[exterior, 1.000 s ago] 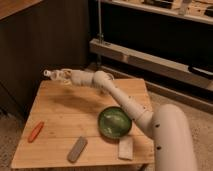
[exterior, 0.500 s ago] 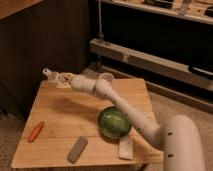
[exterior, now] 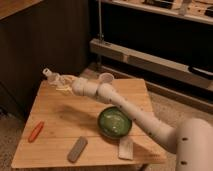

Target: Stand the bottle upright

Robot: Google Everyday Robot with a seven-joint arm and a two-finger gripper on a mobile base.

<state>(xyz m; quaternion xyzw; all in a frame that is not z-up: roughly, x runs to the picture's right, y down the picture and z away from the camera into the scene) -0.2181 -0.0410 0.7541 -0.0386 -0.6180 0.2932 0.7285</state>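
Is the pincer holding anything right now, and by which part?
The pincer, at the far left corner of the table, appears to hold the bottle by its body; the white cap sticks out to the upper left, clear of the grip.

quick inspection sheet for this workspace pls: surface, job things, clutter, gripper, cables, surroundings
surface: slatted wooden table, no spills seen
job's things: bottle at the far left corner, tilted with its cap up and to the left, not upright; held clear of the table
clutter: green bowl right of the middle; white cup at the far edge; orange carrot-like piece at the left; flat grey bar near the front; pale packet at the front edge
gripper: gripper over the far left corner, right at the bottle
cables: nothing seen
surroundings: metal rack behind the table; dark wooden cabinet at the left
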